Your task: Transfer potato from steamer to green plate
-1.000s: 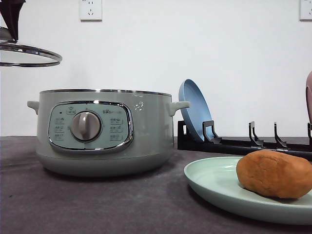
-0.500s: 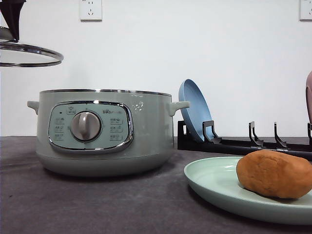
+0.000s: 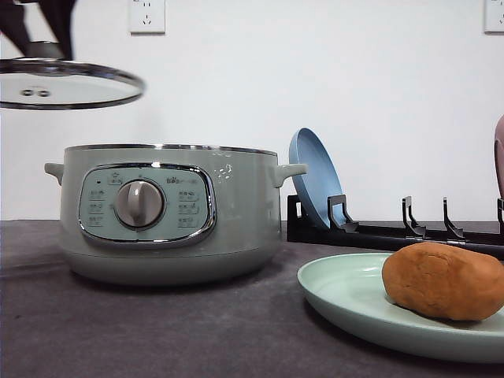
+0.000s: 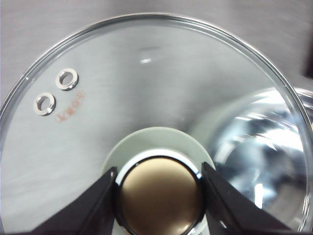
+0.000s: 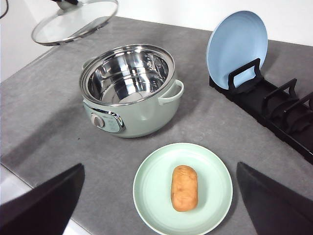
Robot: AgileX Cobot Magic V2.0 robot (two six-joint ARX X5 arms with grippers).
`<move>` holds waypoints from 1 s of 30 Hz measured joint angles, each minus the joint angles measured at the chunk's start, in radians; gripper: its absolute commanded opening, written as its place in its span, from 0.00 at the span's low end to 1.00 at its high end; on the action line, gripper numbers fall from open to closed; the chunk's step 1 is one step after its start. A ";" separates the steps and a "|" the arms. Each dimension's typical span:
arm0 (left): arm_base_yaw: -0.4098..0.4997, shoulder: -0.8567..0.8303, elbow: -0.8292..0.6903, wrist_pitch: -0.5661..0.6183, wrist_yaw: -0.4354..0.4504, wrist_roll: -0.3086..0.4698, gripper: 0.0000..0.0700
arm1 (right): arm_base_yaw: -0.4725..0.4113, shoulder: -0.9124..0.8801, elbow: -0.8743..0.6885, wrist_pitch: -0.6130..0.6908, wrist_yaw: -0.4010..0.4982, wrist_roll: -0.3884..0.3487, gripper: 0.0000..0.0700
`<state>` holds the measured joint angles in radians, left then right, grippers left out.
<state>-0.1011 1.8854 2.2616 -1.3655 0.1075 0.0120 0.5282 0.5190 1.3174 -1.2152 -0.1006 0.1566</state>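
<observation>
Potato (image 5: 184,187) lies on green plate (image 5: 151,196), beside emptied steamer (image 5: 128,88) on bench (image 5: 49,122): transfer looks complete. Left fingers (image 4: 105,196) clenched on knob of glass lid (image 4: 146,88), held aloft, likely for re-covering. Right fingers (image 5: 41,203) spread wide, hovering high, grasping nothing.

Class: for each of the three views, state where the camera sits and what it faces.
Front: low at table height, facing the steamer, potato on green plate; lid held up.
Left wrist: above the lid, left hand clamping its knob.
Right wrist: high, looking down; right hand open.
Shared: front and right wrist both show the blue plate.
</observation>
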 measured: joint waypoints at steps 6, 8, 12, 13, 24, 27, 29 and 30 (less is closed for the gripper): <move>-0.124 0.000 0.000 -0.002 0.001 0.000 0.00 | 0.000 0.000 0.000 0.000 0.000 -0.003 0.90; -0.168 0.000 0.000 -0.002 0.001 0.000 0.00 | 0.000 0.000 0.000 0.000 0.000 -0.003 0.90; -0.245 0.000 0.000 -0.002 0.003 0.000 0.00 | 0.000 0.000 0.000 0.000 0.000 -0.003 0.90; -0.262 0.000 0.000 -0.002 0.004 0.000 0.00 | 0.000 0.000 0.000 0.000 0.000 -0.003 0.90; -0.366 0.000 -0.060 0.010 0.003 0.001 0.00 | 0.000 0.000 0.000 0.000 0.000 -0.003 0.90; -0.377 0.000 -0.104 0.024 0.003 0.004 0.00 | 0.000 0.000 0.000 0.000 0.000 -0.003 0.90; -0.379 0.000 -0.127 0.045 0.001 0.006 0.00 | 0.000 0.000 0.000 0.000 0.000 -0.003 0.90; -0.379 0.000 -0.139 0.056 -0.002 0.007 0.00 | 0.000 0.000 0.000 0.000 0.000 -0.003 0.90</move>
<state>-0.4805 1.8854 2.1230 -1.3095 0.1058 0.0193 0.5282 0.5190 1.3174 -1.2152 -0.1008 0.1539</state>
